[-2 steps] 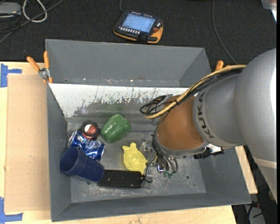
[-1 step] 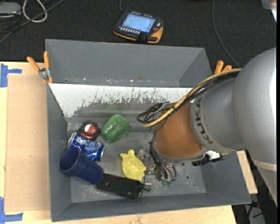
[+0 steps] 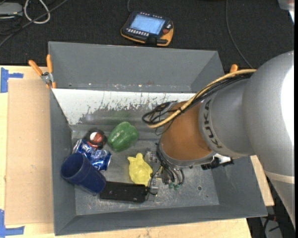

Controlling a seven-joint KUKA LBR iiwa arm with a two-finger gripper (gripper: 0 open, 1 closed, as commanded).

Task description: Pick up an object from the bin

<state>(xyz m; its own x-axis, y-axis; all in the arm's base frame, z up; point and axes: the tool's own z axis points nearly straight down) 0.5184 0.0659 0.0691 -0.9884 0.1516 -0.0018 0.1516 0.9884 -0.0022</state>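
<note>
The pick is judged to be at an early stage. The gripper [image 3: 155, 185] is low inside the grey bin [image 3: 139, 58], under the arm's orange wrist cover, and nothing can be seen lifted off the floor. Whether the tool is open or closed cannot be told from this angle, and no thing can be seen held in it. A secure grasp, the lift and the carry clear of the rim all seem left to do.

The bin holds 6 loose things, all on the side of the gripper away from the arm.
- Closest is a crumpled yellow lump [image 3: 139, 168], just beside the tool and perhaps touching it. It looks like the likeliest candidate for the pick, though that is only a judgement.
- A flat black oblong [image 3: 123, 192] lies just below and beside the tool, toward the bin's near wall, with 1 end reaching almost under the gripper.
- A green pepper-shaped thing [image 3: 123, 135] sits further off, beyond the yellow lump and toward the far wall.
- A crushed blue-and-white can [image 3: 95, 155] with a reddish round thing against it lies well apart from the tool.
- A dark blue cup [image 3: 82, 173] lies on its side, touching the can and furthest from the gripper.

The floor on the arm's side of the tool holds nothing that can be made out.
</note>
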